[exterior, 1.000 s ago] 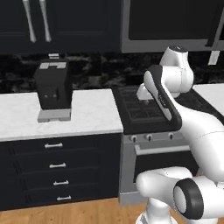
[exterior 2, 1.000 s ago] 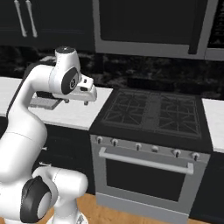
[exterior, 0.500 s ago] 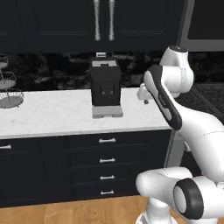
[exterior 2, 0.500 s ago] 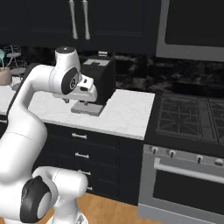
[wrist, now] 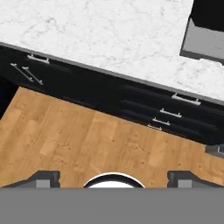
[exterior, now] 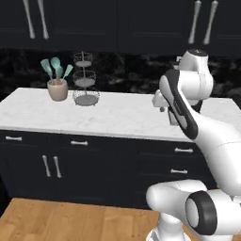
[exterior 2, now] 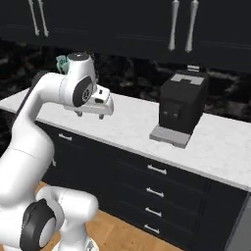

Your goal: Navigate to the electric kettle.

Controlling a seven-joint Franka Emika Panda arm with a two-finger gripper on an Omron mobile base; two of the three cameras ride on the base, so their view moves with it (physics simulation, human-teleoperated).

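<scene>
The white marble counter (exterior: 113,117) runs across the scene over dark cabinets and drawers (exterior: 70,162), with dark wall cupboards (exterior: 117,23) above and a wood floor (wrist: 87,140) below; the white arm (exterior 2: 44,112) is folded up over the counter's near edge. A black coffee machine (exterior 2: 180,107) stands on the counter to the right, well apart from a wire tiered stand (exterior: 85,80) and a pot of teal utensils (exterior: 58,82) at the far left. The gripper (exterior 2: 100,104) hangs near the counter edge, carrying nothing that I can see; its fingers are apart. The kettle does not appear on this stretch of counter, so where it is and how it looks cannot be told from here; as a judgement, a small metal kettle would be stiff, fairly light when dry and smooth-sided, best taken by its handle, though this task only asks for driving up to it.
</scene>
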